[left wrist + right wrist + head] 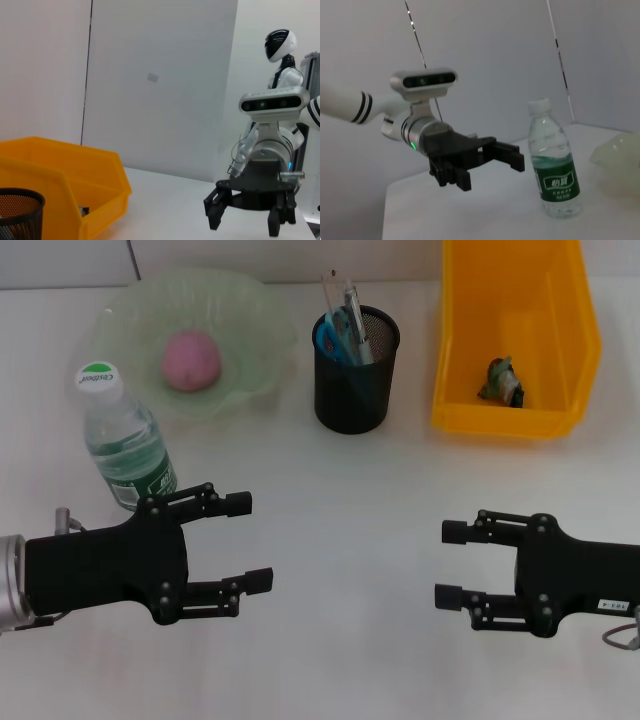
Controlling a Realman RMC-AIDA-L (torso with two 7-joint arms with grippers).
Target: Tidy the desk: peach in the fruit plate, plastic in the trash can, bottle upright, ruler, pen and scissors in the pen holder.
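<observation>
Both grippers hover low over the near part of the worktop (pixel 340 540) with jaws spread and nothing between them: the left gripper (pixel 240 545) sits near the left edge, the right gripper (pixel 452 565) near the right, each pointing inward toward the other across a bare stretch of surface.

Every item of the task appears to be in its place. The peach (pixel 190 360) lies in the green fruit plate (pixel 255 315) at the far left. The bottle (pixel 120 435) stands upright on its base, cap up, just in front of that plate. The black mesh pen holder (pixel 355 390) in the middle holds the scissors (pixel 330 338), whose blue handles show at the rim, together with thin upright pieces that look like the ruler and pen, though they cannot be told apart. The scrap of plastic (pixel 500 380) rests on the floor of the yellow trash can (pixel 560 300) at the far right.

As for the relation that matters, the bottle is the thing closest to any jaws: it stands just beyond and slightly outward of the left gripper's upper finger, its long axis vertical, near but seemingly not touching. The right wrist view confirms a gap between them. The right gripper is well apart from the trash can. Judging from this layout, no grasp remains; any next move would likely be a withdrawal, and the left arm would need to avoid brushing the bottle.
</observation>
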